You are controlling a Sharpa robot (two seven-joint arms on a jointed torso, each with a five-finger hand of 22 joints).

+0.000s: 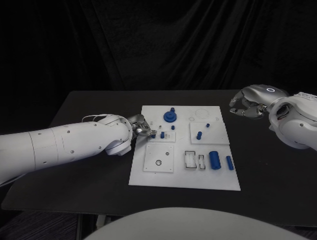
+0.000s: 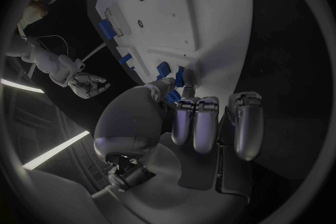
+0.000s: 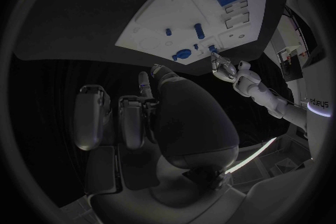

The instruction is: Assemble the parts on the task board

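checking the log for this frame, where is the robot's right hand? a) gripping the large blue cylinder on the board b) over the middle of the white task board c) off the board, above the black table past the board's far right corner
c: the head view shows the silver right hand curled above the black table, clear of the white task board, holding nothing, with the large blue cylinder lying untouched.
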